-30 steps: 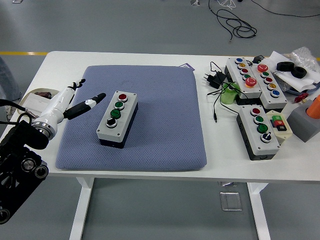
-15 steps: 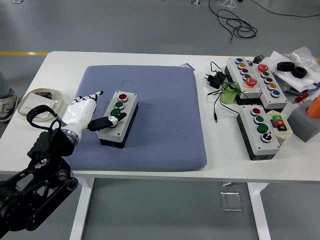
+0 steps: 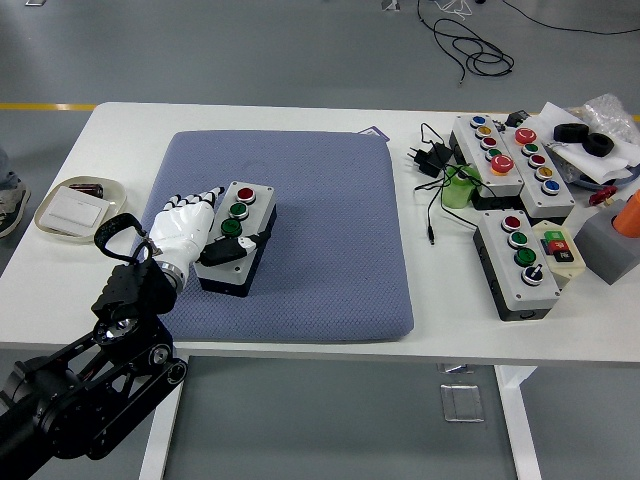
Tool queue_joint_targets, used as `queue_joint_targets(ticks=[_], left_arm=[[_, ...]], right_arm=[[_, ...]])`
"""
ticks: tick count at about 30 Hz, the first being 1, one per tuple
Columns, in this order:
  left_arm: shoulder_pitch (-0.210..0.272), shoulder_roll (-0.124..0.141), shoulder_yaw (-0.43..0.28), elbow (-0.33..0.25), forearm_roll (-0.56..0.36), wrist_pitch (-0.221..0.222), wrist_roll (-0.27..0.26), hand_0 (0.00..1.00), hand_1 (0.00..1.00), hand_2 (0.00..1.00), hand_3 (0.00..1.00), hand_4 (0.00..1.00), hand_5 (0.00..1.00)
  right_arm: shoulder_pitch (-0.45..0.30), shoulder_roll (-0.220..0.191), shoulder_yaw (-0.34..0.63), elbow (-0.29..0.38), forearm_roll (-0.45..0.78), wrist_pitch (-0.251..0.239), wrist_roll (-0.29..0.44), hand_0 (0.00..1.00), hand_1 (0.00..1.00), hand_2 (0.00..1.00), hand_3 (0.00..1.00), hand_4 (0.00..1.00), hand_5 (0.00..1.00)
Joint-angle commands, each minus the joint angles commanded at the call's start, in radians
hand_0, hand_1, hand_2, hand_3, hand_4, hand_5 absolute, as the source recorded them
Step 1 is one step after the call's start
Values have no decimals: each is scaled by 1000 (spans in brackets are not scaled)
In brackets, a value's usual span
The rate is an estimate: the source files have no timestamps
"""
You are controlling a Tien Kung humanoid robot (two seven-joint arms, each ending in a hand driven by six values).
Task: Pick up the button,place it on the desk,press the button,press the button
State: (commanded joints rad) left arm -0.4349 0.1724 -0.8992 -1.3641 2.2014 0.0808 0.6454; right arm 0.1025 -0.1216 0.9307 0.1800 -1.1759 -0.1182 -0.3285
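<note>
One white table [image 3: 300,118], carrying everything listed.
One blue-grey mat [image 3: 330,230], flat on the table's left-centre.
One robot arm [image 3: 90,385], black, entering from the lower left; a second ago it lay higher at the left edge, and it has since reached in over the mat.
Four button boxes in all. One button box [image 3: 250,215], grey with a dark base, lies on the mat; it shows one red and two green buttons, its nearest end covered by the hand. It has not shifted between frames. Three further control boxes [image 3: 520,262] sit at the table's right, two side by side at the back, one nearer the front.
One left hand [image 3: 190,232], white with black fingertips: it has come from hovering left of the box to wrapping its near left end, thumb [image 3: 228,249] laid across the top face, fingers along the left side, closed on the box.
One shallow dish [image 3: 75,205] near the left edge.
One black adapter [image 3: 425,158] with cable, right of the mat.
</note>
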Motion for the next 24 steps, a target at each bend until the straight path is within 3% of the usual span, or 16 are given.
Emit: queue_joint_targets(ticks=[1, 2, 6, 7, 13, 14, 19, 20, 24], left_arm=[[-1, -2, 1, 2, 3, -4, 0, 998, 998, 998, 998, 998, 909], [-4, -7, 3, 9, 11, -16, 0, 940, 998, 998, 998, 998, 831], [-8, -28, 1, 29, 44, -36, 0, 940, 998, 998, 998, 998, 831], [-10, -34, -1, 35, 56, -43, 0, 881, 998, 998, 998, 998, 735], [-17, -60, -19, 55, 68, -74, 0, 881, 998, 998, 998, 998, 735], [-18, -62, -21, 55, 68, -79, 0, 789, 960, 998, 998, 998, 671], [-23, -68, -29, 61, 68, -96, 0, 789, 960, 998, 998, 998, 671], [-23, -69, -31, 62, 68, -100, 0, 733, 912, 998, 998, 998, 603], [-22, -69, -35, 63, 68, -117, 0, 733, 912, 998, 998, 998, 603]], right_arm=[[0, 0, 0, 0, -1, 0, 0, 625, 504, 620, 564, 305, 228], [0, 0, 0, 0, -1, 0, 0, 626, 504, 620, 564, 306, 227], [0, 0, 1, 0, -2, 0, 0, 626, 504, 620, 564, 306, 227], [0, 0, 1, 0, -2, 0, 0, 626, 502, 619, 564, 305, 226], [1, -1, 0, 0, 0, -1, 1, 626, 502, 619, 564, 305, 226], [1, -1, 0, 0, 0, -2, 1, 626, 501, 619, 564, 306, 226], [1, -2, 0, 0, -1, -1, 1, 626, 501, 619, 564, 306, 226], [1, -2, 0, 0, -1, -1, 0, 627, 501, 619, 564, 306, 226], [0, -2, -2, 0, 0, -1, 0, 627, 501, 619, 564, 306, 226]])
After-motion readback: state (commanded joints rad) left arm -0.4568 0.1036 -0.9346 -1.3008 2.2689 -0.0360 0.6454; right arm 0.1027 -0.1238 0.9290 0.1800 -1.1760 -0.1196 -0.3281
